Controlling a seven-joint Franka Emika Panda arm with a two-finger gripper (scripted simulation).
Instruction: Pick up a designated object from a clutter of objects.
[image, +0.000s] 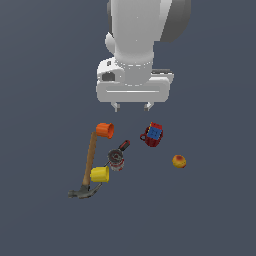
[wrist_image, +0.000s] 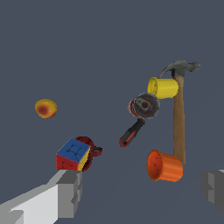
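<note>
The small blue cube (image: 154, 133) with dark grid lines rests on top of the dark red mug (image: 148, 137). In the wrist view the cube (wrist_image: 73, 153) shows blue, red and yellow faces on top of the mug (wrist_image: 89, 150). My gripper (image: 132, 106) hangs open and empty above the floor, behind the clutter. In the wrist view one finger (wrist_image: 70, 192) sits just by the cube and the other finger (wrist_image: 213, 189) is far apart from it.
An orange cup (image: 105, 130), a wooden-handled hammer (image: 89, 165), a yellow cup (image: 100, 174) and a red-grey tool (image: 119, 155) lie at the exterior view's left of the mug. An orange-red round fruit (image: 179, 161) lies at the right.
</note>
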